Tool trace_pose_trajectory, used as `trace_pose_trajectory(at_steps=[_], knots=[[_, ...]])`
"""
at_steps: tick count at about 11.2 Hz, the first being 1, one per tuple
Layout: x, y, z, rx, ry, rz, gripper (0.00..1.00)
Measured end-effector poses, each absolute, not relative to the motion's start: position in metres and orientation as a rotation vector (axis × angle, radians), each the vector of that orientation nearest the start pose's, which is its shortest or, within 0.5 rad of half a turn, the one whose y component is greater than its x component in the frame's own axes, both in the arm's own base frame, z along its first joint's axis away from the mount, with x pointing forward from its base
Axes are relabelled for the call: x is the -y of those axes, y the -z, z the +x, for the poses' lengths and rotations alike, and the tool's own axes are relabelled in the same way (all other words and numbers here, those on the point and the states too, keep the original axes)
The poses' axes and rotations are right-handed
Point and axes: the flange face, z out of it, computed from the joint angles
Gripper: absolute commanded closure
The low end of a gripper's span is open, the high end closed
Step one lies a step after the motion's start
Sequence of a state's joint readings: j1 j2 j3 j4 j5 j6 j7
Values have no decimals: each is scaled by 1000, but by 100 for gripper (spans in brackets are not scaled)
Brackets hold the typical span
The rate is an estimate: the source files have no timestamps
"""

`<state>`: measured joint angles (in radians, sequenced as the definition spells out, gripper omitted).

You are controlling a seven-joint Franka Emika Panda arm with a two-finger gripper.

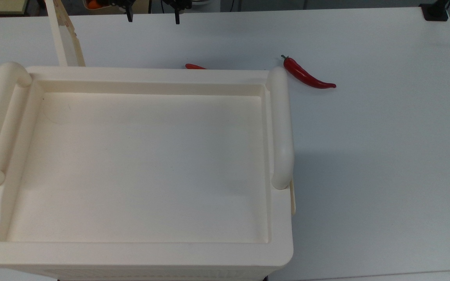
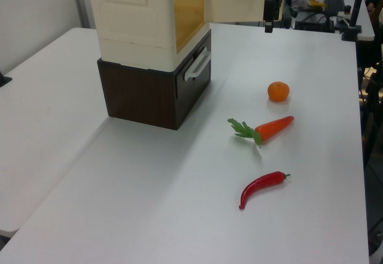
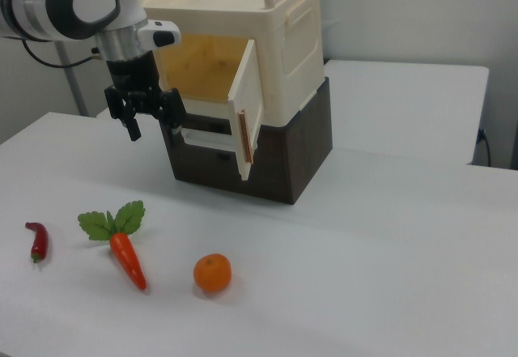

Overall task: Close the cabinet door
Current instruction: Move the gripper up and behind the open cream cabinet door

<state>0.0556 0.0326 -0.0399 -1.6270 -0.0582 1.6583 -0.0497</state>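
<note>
Bright, even light; soft shadows.

On my tabletop (image 2: 149, 204): red chili (image 2: 262, 187), carrot (image 2: 266, 129) with green leaves, orange (image 2: 278, 91), each apart from others. Dark brown drawer unit (image 2: 146, 96), white handle (image 2: 197, 66).

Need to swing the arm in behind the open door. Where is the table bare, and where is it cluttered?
In the right view, the table is bare to the right of the cabinet door and the orange. The crowded part is the right view's left foreground: chili, carrot and orange in a row. The open claw hangs left of the door.
</note>
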Motion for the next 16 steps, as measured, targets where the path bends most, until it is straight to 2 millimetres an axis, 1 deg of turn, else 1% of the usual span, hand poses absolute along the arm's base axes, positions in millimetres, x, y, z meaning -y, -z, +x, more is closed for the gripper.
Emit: trace_pose_trajectory(at_steps=[4, 5, 6, 8, 9, 10, 11, 15, 16], knots=[[-3, -587, 570, 111, -4, -3200, 0], [-2, -587, 570, 111, -4, -3200, 9], [-2, -587, 570, 110, -4, -3200, 26], [-1, -587, 570, 107, -4, -3200, 69], [2, -588, 571, 100, -3, -3200, 84], [4, -588, 571, 93, -3, -3200, 95], [6, -588, 570, 89, -3, -3201, 100], [8, -588, 571, 83, -2, -3201, 100], [11, -590, 571, 74, 4, -3201, 100]])
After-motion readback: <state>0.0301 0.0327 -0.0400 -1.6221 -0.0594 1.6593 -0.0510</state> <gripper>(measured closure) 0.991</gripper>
